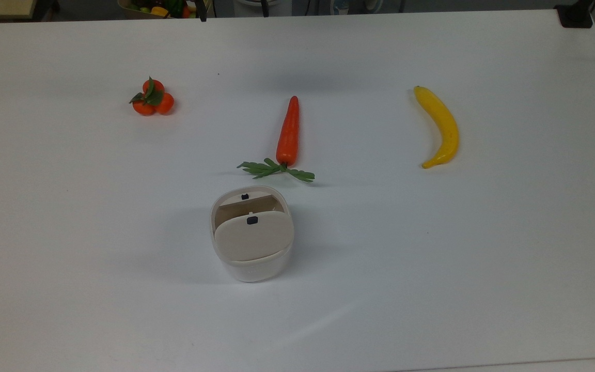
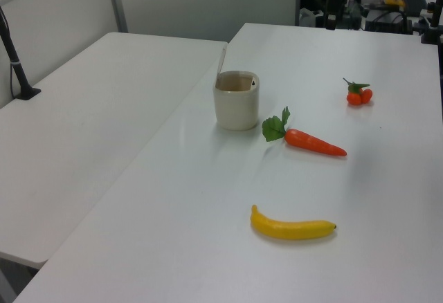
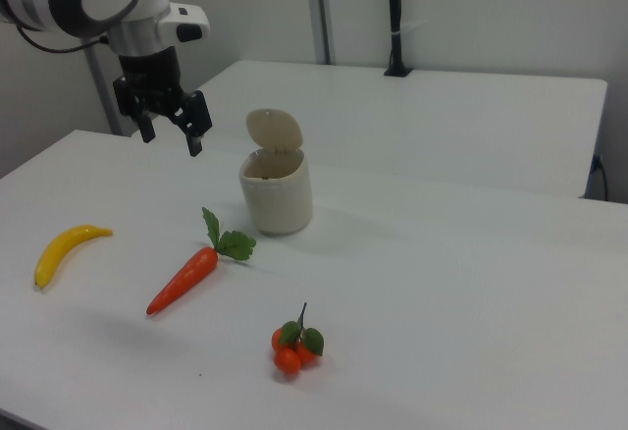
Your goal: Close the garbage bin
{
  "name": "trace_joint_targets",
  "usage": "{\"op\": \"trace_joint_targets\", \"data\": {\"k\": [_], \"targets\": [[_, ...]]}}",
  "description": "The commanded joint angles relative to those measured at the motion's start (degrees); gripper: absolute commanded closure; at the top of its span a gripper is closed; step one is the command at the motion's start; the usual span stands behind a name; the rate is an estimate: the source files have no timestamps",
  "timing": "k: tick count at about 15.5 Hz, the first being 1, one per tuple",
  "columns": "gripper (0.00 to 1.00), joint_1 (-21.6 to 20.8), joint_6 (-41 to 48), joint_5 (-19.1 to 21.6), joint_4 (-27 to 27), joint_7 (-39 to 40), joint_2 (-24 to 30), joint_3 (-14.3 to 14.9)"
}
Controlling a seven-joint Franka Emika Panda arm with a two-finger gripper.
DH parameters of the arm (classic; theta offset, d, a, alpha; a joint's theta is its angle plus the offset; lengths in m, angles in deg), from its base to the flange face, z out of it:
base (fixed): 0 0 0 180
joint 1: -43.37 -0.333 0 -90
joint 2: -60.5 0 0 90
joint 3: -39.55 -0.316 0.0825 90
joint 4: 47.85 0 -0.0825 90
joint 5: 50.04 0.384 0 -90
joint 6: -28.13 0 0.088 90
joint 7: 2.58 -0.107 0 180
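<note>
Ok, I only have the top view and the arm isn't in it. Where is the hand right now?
Observer: In the right view the hand hangs in the air to the right view's left of the garbage bin, touching nothing.
Operator: Is it open or shut?
Observer: Open; the two fingers stand apart with nothing between them.
Operator: And how far up is the lid? From above I can't judge it.
Observer: The lid stands nearly upright on the bin's far rim in the right view, so the bin is wide open. In that picture the hand sits at about the lid's level.
</note>
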Motion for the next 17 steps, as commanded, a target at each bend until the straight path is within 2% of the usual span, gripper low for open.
{"op": "trace_joint_targets", "data": {"k": [1, 10, 11, 17], "targets": [[0.22, -0.8, -0.2, -0.1, 1.1, 0.1, 1.2, 1.0], [0.95, -0.7, -0.5, 1.1, 1.0, 5.1, 1.0, 2.0], [1.0, -0.7, -0.6, 1.6, 1.1, 5.1, 1.0, 2.0], [1.0, -0.4, -2.4, 3.4, 1.0, 5.1, 0.8, 2.0]]}}
